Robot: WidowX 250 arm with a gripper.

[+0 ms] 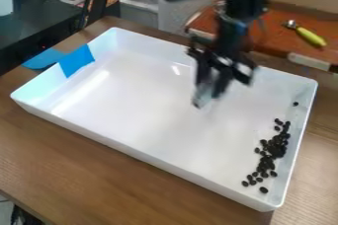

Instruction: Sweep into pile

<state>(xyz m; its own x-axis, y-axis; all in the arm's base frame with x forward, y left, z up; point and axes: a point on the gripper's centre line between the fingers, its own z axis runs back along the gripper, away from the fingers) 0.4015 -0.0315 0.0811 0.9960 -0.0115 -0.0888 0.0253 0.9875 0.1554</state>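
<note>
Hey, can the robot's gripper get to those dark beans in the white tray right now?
Probably yes: the gripper hangs over the tray, and nothing seems to stand between it and the dark beans, though the nearby side wall could cramp it.

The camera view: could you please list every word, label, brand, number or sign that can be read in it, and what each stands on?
None: no readable text on the tray, blue tape, dark pieces, table or green handle.
</note>
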